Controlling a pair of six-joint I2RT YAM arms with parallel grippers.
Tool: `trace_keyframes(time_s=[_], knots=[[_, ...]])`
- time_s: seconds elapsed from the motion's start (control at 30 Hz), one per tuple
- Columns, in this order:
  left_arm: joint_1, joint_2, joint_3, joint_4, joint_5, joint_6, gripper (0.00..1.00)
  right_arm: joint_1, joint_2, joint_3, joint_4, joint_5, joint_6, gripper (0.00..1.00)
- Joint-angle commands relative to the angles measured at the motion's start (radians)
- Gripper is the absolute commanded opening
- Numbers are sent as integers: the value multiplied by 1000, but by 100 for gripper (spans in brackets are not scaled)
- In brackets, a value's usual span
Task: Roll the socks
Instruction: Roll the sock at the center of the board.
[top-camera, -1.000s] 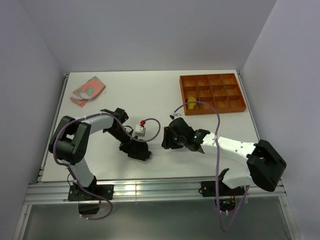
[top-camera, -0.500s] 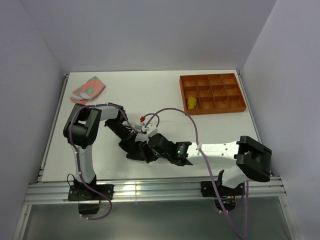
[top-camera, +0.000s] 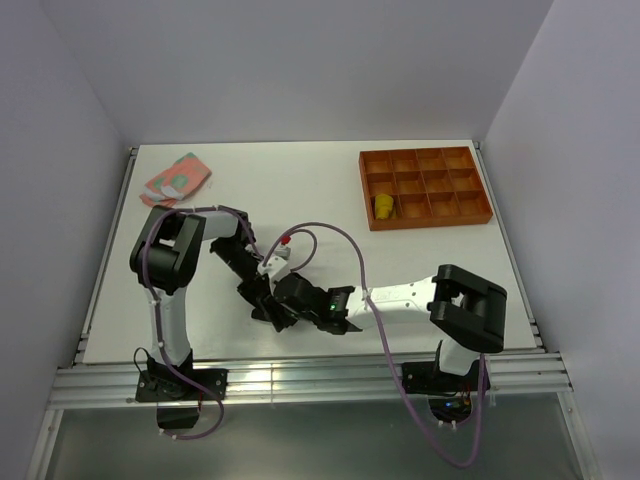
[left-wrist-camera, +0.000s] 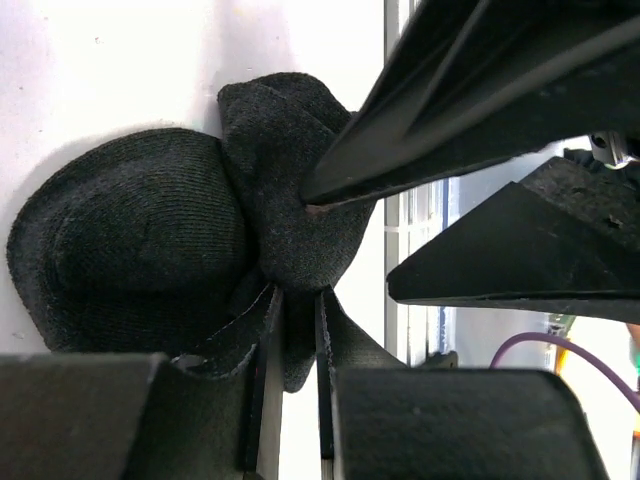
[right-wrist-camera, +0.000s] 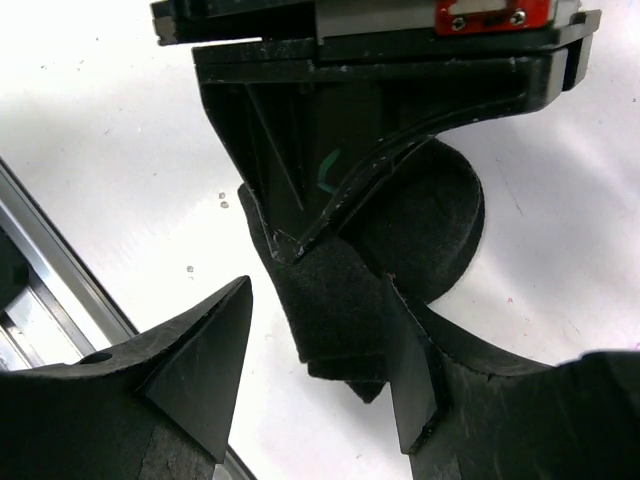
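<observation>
While left tool pinches the soft black knit sock, right tool, part open, empty, should clamp the flap between its fingers.

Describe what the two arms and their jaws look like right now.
Both arms are alike: white link shells with black joints, the left arm and right arm each trailed by a looping purple cable. The jaws are matte black, tapering wedges. A small green light glows near the right wrist.
</observation>
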Motion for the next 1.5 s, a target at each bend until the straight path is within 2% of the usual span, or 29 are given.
trace_keyframes(time_s=[0.0, 0.33, 0.73, 0.77, 0.8, 0.87, 0.9, 0.93, 1.03, 1.17, 1.27, 1.47], knots=[[1, 22, 29, 14, 3, -22, 0, 16, -4, 2, 35, 13, 4, 61], [3, 62, 67, 0, 16, -51, 0, 82, -4, -40, 32, 70, 41, 61], [3, 82, 89, -37, 21, -45, 0, 97, 63, -73, 54, 156, 84, 58], [3, 82, 89, -41, 21, -42, 1, 97, 71, -72, 54, 165, 89, 56], [3, 85, 90, -46, 21, -39, 0, 97, 81, -70, 52, 170, 99, 50], [3, 85, 89, -52, 21, -34, 0, 91, 88, -73, 60, 172, 112, 43], [3, 82, 90, -48, 20, -40, 0, 90, 86, -79, 66, 173, 118, 28], [3, 80, 85, -41, 18, -49, 0, 87, 83, -83, 69, 172, 124, 24], [3, 56, 67, 12, 15, -101, 0, 71, 69, -104, 80, 152, 139, 18], [4, -7, 38, 130, 21, -198, 9, 45, 55, -116, 55, 84, 154, 13], [9, -93, 15, 247, 32, -289, 18, 22, 49, -121, 35, 31, 167, 12], [29, -215, -42, 489, 35, -477, 24, -27, 51, -142, 41, -78, 187, 13]])
